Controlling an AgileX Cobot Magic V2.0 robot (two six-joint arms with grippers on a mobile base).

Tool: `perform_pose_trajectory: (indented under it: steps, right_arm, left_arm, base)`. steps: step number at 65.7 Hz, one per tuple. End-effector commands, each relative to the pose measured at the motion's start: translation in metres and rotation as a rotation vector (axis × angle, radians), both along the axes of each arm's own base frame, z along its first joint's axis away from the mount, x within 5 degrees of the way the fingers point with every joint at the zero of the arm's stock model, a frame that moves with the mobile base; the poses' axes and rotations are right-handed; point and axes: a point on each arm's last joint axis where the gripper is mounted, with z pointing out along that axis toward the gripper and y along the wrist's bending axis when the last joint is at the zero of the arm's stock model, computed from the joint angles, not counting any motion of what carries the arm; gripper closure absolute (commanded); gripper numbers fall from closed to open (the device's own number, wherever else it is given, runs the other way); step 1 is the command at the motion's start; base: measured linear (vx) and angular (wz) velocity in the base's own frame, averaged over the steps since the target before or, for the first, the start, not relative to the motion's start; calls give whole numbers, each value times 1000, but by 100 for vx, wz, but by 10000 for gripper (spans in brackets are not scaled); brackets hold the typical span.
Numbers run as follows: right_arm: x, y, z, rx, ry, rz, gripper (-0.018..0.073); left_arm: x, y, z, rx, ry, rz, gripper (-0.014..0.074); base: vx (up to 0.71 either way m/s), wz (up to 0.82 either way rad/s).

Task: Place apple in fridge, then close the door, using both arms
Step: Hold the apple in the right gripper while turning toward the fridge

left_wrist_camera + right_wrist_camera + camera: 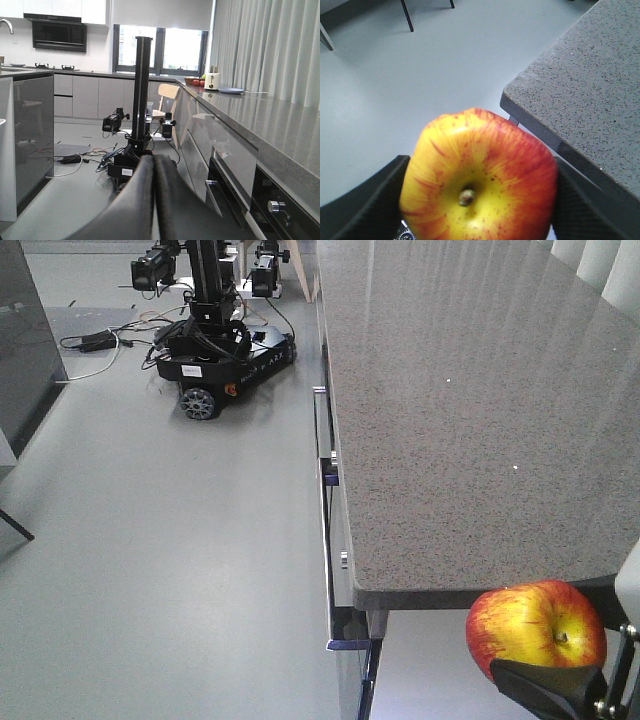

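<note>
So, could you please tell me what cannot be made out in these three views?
Fridge and door: in no view, so open or shut is unknown.
Apple underside: cut off by the bottom edge in the right wrist view, covered by the right gripper in the front view.
Whatever lies under the left gripper: left wrist view, blocked by its shut fingers.

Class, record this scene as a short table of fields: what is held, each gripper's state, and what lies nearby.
Held object: apple, stem facing the right wrist camera
Right gripper: shut on apple
Left gripper: shut, empty
Apple position: beside the counter corner, over the floor
Elsewhere: another wheeled robot on the floor
</note>
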Motion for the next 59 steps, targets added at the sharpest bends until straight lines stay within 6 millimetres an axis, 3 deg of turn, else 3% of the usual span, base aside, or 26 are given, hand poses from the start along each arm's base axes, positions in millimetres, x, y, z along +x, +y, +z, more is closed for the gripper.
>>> perform_pose_trajectory:
  steps: [1, 31, 59]
  right_arm:
    - [2, 2, 15, 60, -82, 2, 376]
    - [2, 2, 15, 62, -81, 3, 376]
    - [2, 2, 15, 62, -81, 3, 376]
  left_arm:
    - [-1, 0, -2, -7, -59, 1, 602]
    - [-1, 0, -2, -7, -59, 1, 602]
    - [-1, 0, -2, -7, -59, 1, 602]
  base:
    - [0, 1]
    - [0, 7]
    - [-3, 47]
